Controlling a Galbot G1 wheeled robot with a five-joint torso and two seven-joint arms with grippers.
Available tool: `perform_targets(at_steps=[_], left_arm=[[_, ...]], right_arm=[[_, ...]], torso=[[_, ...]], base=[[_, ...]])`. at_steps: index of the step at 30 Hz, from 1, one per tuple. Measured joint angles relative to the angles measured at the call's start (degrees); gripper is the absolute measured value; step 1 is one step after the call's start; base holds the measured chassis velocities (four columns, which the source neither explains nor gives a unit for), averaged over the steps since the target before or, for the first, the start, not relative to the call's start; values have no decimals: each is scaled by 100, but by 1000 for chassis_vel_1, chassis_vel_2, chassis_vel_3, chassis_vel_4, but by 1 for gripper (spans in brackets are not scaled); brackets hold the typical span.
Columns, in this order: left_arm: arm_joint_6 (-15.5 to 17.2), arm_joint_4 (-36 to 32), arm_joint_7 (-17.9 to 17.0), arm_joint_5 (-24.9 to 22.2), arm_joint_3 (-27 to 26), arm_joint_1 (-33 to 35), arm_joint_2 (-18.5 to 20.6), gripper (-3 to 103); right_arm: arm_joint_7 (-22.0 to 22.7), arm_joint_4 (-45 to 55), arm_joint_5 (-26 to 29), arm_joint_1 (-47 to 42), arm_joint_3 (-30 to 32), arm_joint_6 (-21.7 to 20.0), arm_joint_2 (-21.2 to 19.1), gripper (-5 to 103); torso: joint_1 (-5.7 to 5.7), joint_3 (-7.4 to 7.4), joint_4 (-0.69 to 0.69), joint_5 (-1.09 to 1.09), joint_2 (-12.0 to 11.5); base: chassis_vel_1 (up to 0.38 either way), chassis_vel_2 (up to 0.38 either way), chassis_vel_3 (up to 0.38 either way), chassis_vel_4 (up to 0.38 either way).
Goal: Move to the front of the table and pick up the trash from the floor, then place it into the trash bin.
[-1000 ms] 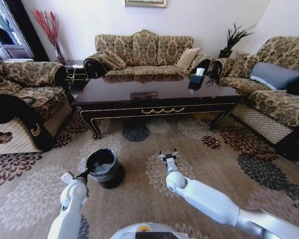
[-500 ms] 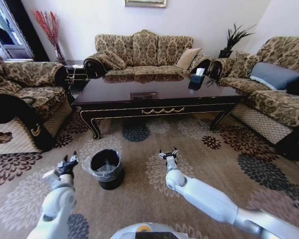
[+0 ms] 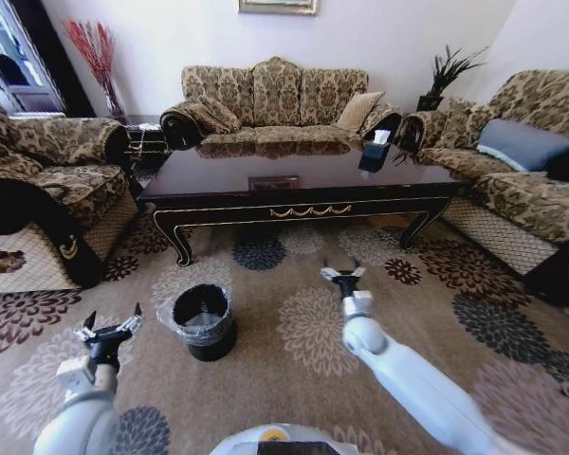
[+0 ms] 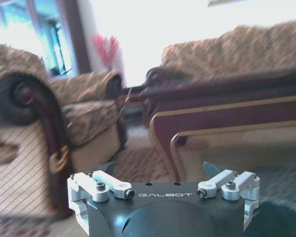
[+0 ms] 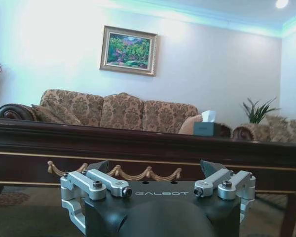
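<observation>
The trash bin, black with a crinkled clear liner, stands on the flowered carpet at about six o'clock from the dark coffee table, well short of it. I can't spot any litter on the carpet around it, nor make out what lies inside. The left tool hovers at the bin's nine o'clock, prongs spread wide, holding nothing. The right tool hangs at roughly two o'clock of the bin, also spread and empty. To my eye the sensible thing is to scan the floor carefully, keeping both arms clear of the liner.
</observation>
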Motion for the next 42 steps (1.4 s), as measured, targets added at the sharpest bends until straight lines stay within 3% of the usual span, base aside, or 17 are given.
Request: perform_targets(at_steps=[2,4,6,10,14,24,42], left_arm=[[-209,-138,48,19,46,-22,-117,100],[-244,-194,26,31,74,-25,-191,100],[-299,-305,-151,143,180,-25,-423,100],[-328,-320,-369,443,258,-92,-654,100],[-148,-474,-584,582,300,-168,-917,100],[-85,-598,-449,463,342,-281,-1039,100],[-50,-559,-378,413,397,-301,-1068,100]], right_arm=[[-81,301,-412,-742,573,142,-10,100],[-98,390,-505,-934,719,158,16,100],[-136,656,-654,-1366,1063,161,134,100],[-127,903,-605,-1581,1216,-2,258,100],[-82,1180,-189,-1667,1459,-241,162,100],[-172,1779,342,-1881,2115,-510,-405,100],[-315,1839,375,-1998,2289,-483,-401,100]], torso=[[0,0,-1,2,0],[0,0,-2,1,0],[0,0,0,1,0],[0,0,3,2,0],[0,1,3,1,0],[0,0,2,-1,-1],[1,1,2,0,-1]], base=[[0,0,0,0],[0,0,0,0],[0,0,0,0],[0,0,0,0],[0,0,0,0],[0,0,0,0],[0,0,0,0]])
